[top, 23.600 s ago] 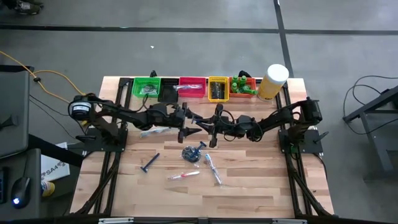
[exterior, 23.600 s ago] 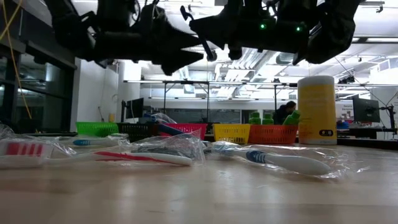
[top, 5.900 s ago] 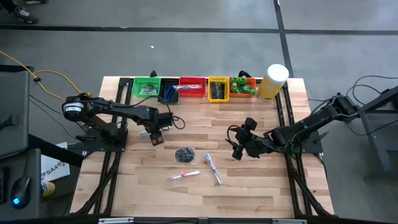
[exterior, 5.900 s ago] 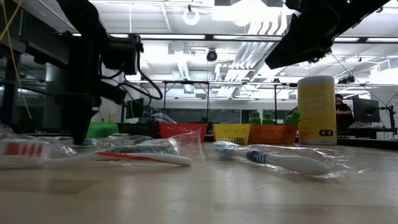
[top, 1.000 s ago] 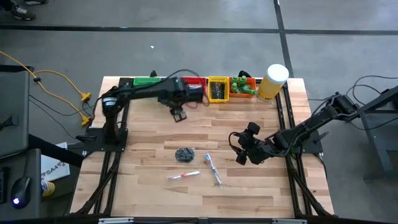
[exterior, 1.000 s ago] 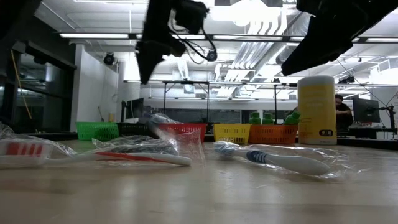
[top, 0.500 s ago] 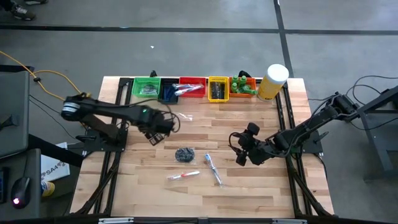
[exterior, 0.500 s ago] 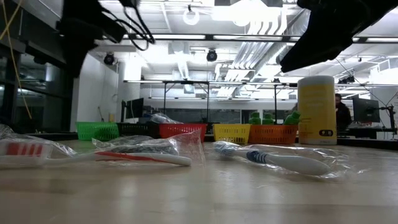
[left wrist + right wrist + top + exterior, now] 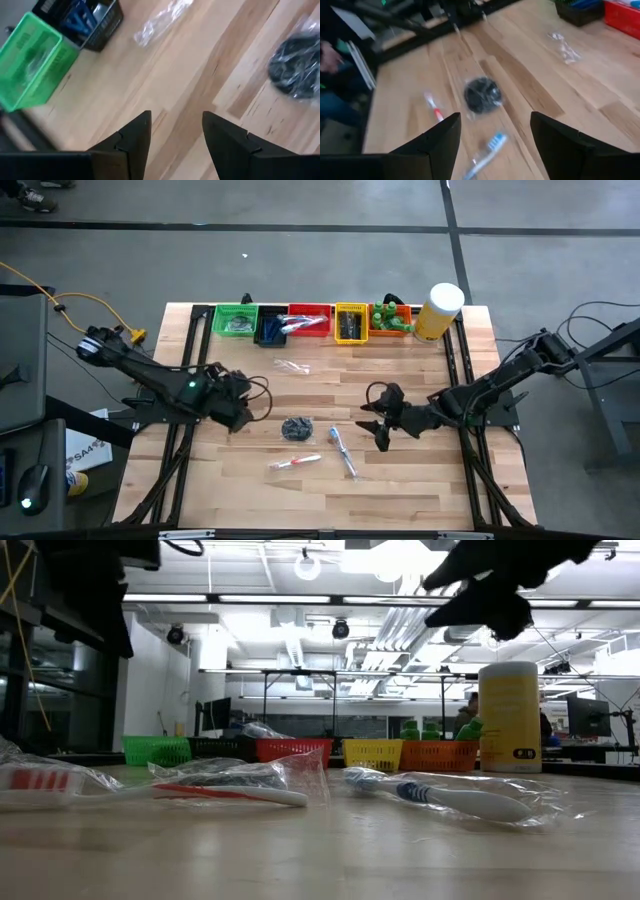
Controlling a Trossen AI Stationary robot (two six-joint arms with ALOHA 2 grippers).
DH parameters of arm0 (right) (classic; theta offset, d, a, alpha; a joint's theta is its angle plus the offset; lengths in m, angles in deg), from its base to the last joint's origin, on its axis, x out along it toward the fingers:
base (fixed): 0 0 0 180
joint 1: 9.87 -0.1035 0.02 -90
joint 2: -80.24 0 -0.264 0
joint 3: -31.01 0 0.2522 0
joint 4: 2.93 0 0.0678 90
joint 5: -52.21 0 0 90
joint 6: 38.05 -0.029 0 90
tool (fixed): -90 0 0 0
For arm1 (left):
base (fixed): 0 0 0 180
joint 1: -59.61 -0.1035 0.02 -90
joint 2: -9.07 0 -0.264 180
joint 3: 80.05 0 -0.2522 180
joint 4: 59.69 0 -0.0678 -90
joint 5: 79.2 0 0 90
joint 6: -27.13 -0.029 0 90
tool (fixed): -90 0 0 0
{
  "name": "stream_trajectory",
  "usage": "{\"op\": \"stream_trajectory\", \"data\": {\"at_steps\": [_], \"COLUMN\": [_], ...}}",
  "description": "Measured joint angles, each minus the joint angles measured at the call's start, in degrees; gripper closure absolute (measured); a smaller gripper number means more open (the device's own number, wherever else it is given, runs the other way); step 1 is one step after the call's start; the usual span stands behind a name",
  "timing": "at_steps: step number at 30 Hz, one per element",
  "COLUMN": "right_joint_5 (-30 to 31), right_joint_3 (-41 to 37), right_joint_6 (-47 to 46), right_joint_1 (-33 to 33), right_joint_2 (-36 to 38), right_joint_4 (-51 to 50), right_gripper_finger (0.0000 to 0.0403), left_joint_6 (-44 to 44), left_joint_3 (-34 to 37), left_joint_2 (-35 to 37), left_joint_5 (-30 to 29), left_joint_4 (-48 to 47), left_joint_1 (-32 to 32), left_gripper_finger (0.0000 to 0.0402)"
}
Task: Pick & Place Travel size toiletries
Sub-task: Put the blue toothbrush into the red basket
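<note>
Item: left gripper [image 9: 238, 416], dark two-finger type. You now find it near the table's left side, just left of the dark round disc in clear wrap [image 9: 296, 428]; half a second ago it sat a little farther back, and a second ago it was up at the row of bins. Jaws parted, nothing between them.

Item: right gripper [image 9: 377, 423], dark two-finger type. You see it right of centre, turned toward the loose items; it has swung slightly left since a second ago. Jaws parted, empty.

Item: clear-wrapped piece [image 9: 292, 367]. Lies alone on the pale wooden table [image 9: 420, 480], just in front of the red bin [image 9: 309, 321]; it was not there a second ago, when the left gripper hung over that spot.

Item: blue-and-white toothbrush in clear wrap [image 9: 343, 452]. Near centre, right of the disc; unmoved.

Item: white-and-red toothbrush in clear wrap [image 9: 294, 463]. Nearest you, just below the disc; unmoved.

Item: bins along the far edge, left to right: green bin [image 9: 236, 320], black bin [image 9: 271, 329], red, yellow bin [image 9: 350, 323], orange bin [image 9: 392, 321] holding little green bottles [image 9: 388, 317]. Unchanged.

Item: large pale-yellow cylinder with white lid [image 9: 440, 310], far right corner. Unchanged
</note>
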Motion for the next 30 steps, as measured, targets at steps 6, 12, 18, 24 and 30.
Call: {"op": "stream_trajectory", "data": {"at_steps": [6,12,18,24,30], "right_joint_5": [-3.12,-8.09,-13.09,-13.13,-15.12], "right_joint_3": [0.68,0.93,2.43,12.17,22.51], "right_joint_6": [-0.07,-0.38,0.48,-0.59,-12.13], "right_joint_1": [2.52,2.69,2.81,3.59,5.18], "right_joint_2": [0.0,-0.27,-4.63,-12.65,-22.19], "right_joint_4": [1.57,1.46,2.48,-4.7,-20.04], "right_gripper_finger": [0.0186,0.0206,0.0219,0.0231,0.0241], "left_joint_6": [-5.35,-11.02,-15.11,-15.08,-17.14], "left_joint_3": [10.32,15.84,18.38,19.96,20.65], "left_joint_2": [8.72,11.26,11.24,11.24,11.24], "left_joint_5": [-1.89,-0.7,-1.16,-3.75,-6.18], "left_joint_4": [14.9,25.18,31.96,32.87,35.77], "left_joint_1": [2.19,2.04,2.01,2.01,2.01], "left_gripper_finger": [0.0226,0.0226,0.0226,0.0226,0.0226]}}
